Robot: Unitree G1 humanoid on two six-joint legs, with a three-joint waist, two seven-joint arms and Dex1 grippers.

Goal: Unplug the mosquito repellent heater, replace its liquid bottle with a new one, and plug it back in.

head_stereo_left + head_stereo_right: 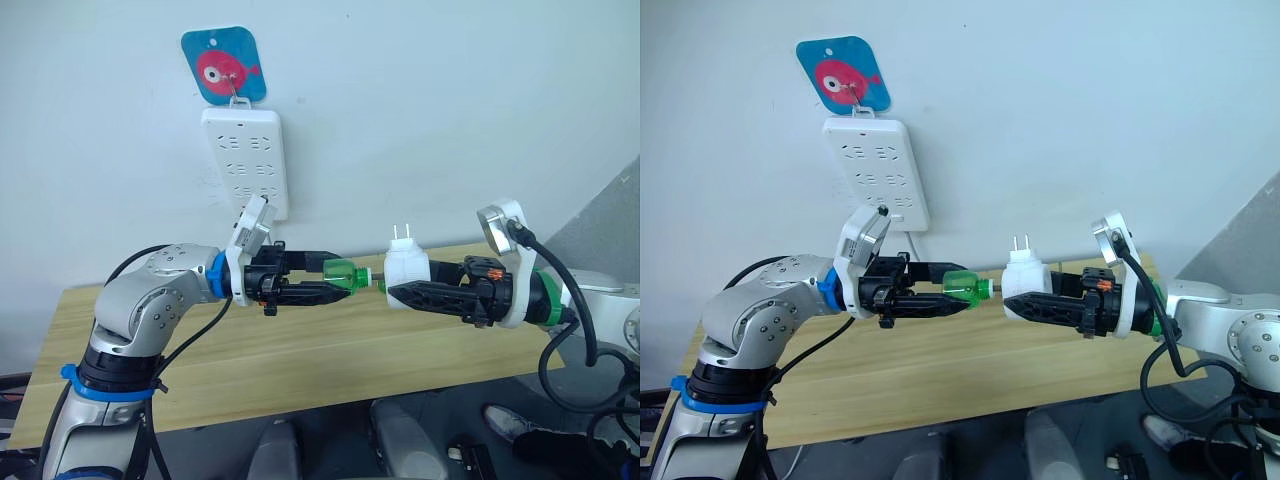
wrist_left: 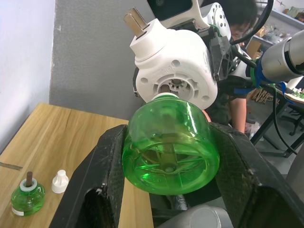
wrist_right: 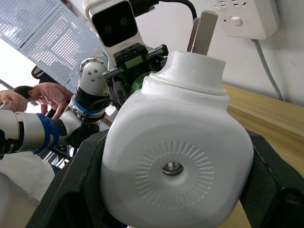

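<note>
Heater [image 1: 407, 266] is off the wall and in mid-air above the worktop [image 1: 300, 350], clamped between the fingers of the right gripper [image 1: 392, 292] with its two prongs pointing up. Facing it, the left gripper [image 1: 345, 279] is closed on a green bottle [image 1: 343, 273], held on its side with its neck towards the heater's underside. In the left wrist view the bottle's neck sits right at the round socket in the heater's base; whether it is being screwed in or drawn out cannot be told from this moment alone.

Unplugging looks done: the power strip [image 1: 245, 160] hangs on the wall behind with nothing in the sockets that show. A second green bottle [image 2: 27, 196] stands upright on the worktop with its wick bare, and a small white cap [image 2: 60, 181] stands just beside it. Which bottle is the new one I cannot say; the one on the worktop appears less full, which hints that it is the old one and that the fresh bottle is going in now, but that is a guess.

Left to do, by that reading: seat the bottle fully, then carry the heater up to the strip and push the prongs into a socket.

No brand name or legible writing shows on the heater, the bottles or the strip. A blue hanger [image 1: 225, 65] above the strip bears a red cartoon fish, without words.
</note>
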